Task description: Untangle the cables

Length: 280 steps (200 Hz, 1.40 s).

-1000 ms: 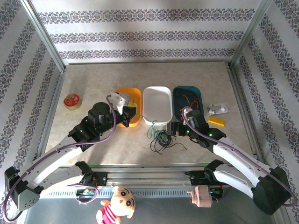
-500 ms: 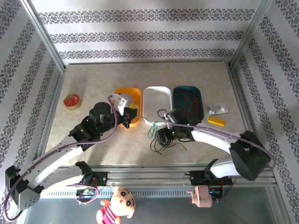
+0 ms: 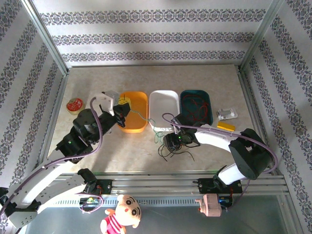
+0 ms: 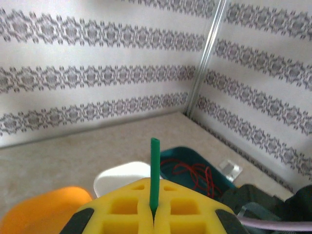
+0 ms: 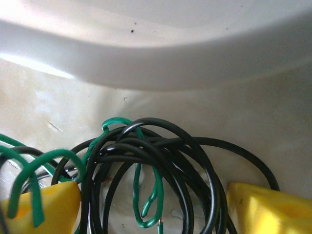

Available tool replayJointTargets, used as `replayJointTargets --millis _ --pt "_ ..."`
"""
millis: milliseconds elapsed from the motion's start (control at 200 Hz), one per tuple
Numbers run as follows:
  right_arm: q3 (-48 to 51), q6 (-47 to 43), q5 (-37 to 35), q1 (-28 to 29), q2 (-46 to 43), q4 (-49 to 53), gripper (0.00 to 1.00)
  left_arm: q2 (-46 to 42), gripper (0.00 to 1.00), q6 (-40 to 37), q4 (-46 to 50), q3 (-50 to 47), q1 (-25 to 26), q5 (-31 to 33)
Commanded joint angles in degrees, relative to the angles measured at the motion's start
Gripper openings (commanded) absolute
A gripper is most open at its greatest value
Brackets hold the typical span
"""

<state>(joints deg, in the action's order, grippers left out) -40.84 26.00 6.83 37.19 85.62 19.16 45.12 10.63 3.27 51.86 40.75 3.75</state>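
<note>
Left gripper [image 3: 122, 115] aloft, yellow fingers [image 4: 122, 209] pinching thin green cable [image 4: 154, 170]; right gripper [image 3: 170, 143] low, jaws spread wide.

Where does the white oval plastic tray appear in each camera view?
Top external: white oval plastic tray, centre, between orange tray and teal tray.
Left wrist: low centre-left, behind the yellow left claw.
Right wrist: its rim spans the top.
Shared landmark: thin green cable.

- Lower end of green cable [image 4: 154, 170] buried in the seam between pressed-together left pads [image 4: 107, 222]; pads cropped at bottom edge.
- Loops of black cables [image 5: 161, 156] running off below, between wide-apart right pads [image 5: 41, 204], both cropped.
- Blurred white tray [image 5: 156, 63], cropped above.
- From above, heap [image 3: 168, 154] partly under right gripper [image 3: 172, 143]; strands too fine to separate.
</note>
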Motion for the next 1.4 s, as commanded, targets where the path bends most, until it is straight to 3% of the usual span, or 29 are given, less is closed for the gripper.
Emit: replayJointTargets --millis 0,240,510,755,1209,1394 --pt "2.33 1.33 -0.96 -1.79 0.43 2.21 0.81 -1.5 0.0 -2.36 -0.99 4.03 -0.76 2.52" --pt "3.81 1.98 -0.52 -3.06 -0.62 1.52 0.81 -0.94 0.0 -7.07 1.15 9.13 -0.76 2.07" --pt "4.06 2.91 -1.12 -3.97 -0.58 1.93 0.79 0.98 0.0 -6.77 1.39 11.84 -0.76 -10.64" --pt "4.49 1.66 -1.06 -2.48 -3.03 1.32 0.79 8.28 0.0 -4.18 8.51 11.73 -0.59 -18.34" --pt "11.28 1.63 -10.67 -0.04 -26.9 -1.07 0.8 16.76 0.0 -1.91 7.48 3.7 1.51 -15.25" --pt "13.14 0.8 -10.37 -0.16 -32.03 -3.43 0.81 16.46 0.0 -1.66 6.43 2.37 1.57 -13.03"
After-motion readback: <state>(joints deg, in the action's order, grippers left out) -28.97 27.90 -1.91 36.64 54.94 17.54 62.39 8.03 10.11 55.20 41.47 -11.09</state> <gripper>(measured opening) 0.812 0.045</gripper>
